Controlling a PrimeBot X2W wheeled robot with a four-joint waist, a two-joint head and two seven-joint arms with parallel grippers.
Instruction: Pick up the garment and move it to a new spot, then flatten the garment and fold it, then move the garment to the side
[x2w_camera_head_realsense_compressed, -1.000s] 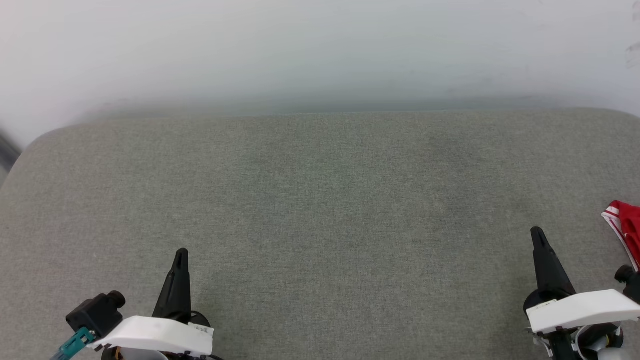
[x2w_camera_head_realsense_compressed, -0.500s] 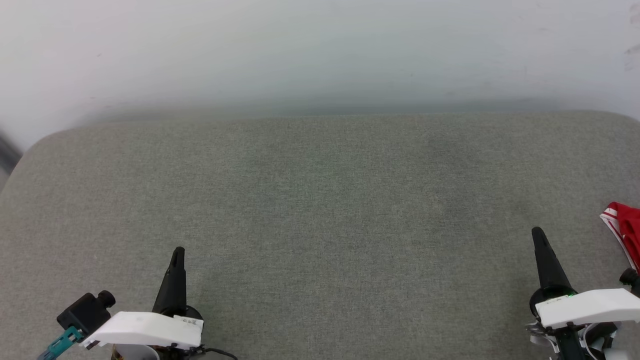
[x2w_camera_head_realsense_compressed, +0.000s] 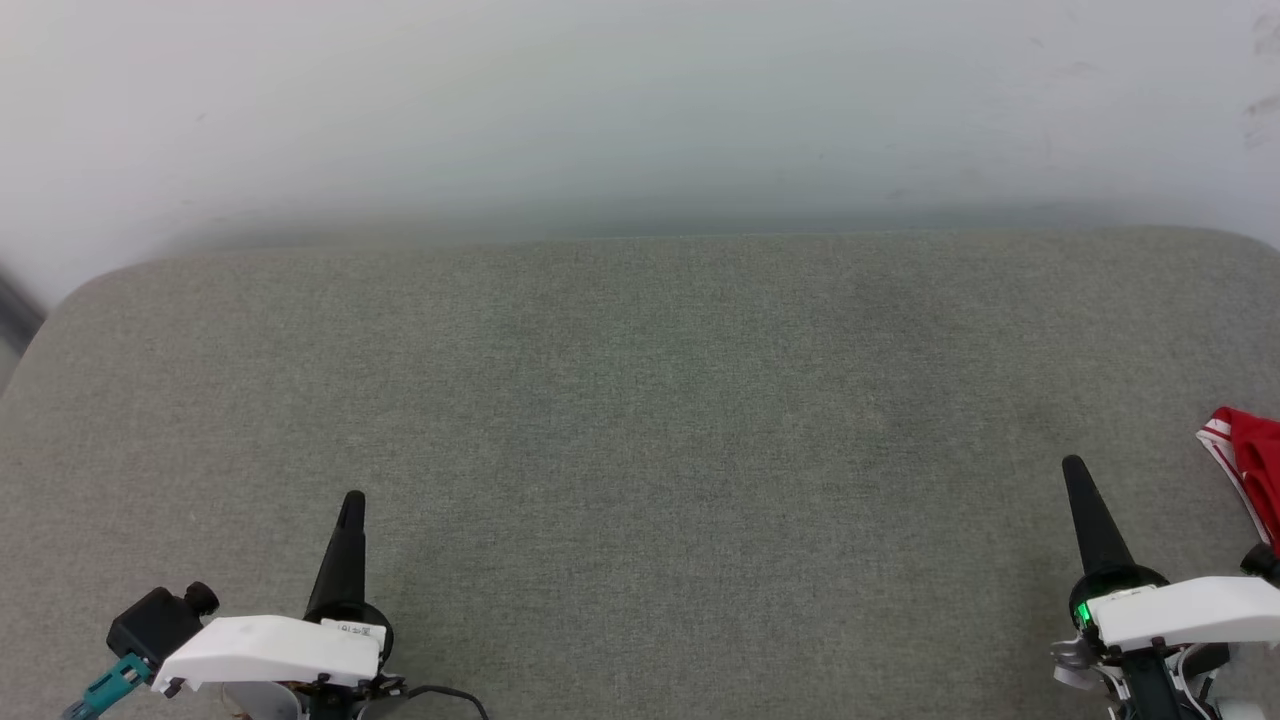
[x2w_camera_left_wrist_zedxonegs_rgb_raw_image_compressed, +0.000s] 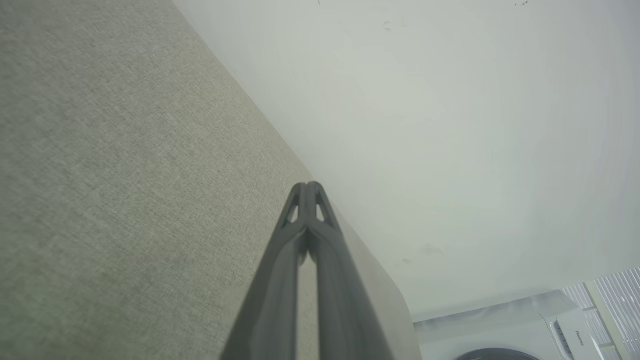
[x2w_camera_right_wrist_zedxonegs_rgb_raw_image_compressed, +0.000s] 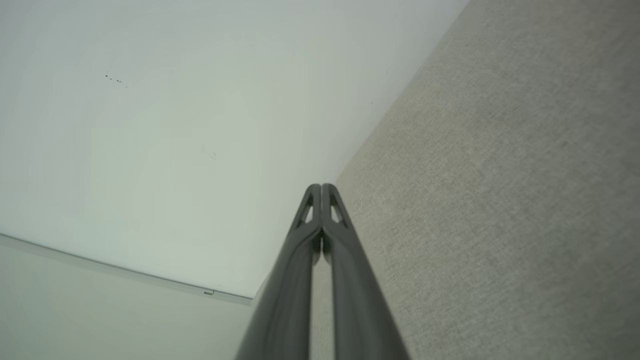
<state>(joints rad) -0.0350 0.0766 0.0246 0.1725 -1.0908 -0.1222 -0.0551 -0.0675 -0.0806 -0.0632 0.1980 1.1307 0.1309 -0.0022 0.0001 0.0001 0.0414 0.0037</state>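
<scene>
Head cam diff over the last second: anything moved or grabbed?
Small only: the left gripper drifted slightly left, the right gripper slightly right at its base; the camera shifted a little. Nothing grabbed or released. Both stay shut and empty; the garment stays at the view's right edge on the grey surface, untouched.

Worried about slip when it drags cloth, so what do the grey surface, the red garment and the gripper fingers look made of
Surface: matte woven fabric, fine weave visible; rounded corners suggest padding.
Garment: soft cloth, red with white striped trim, limply folded.
Fingers: dark matte plastic, probably; moulded cut-outs near tips.
</scene>
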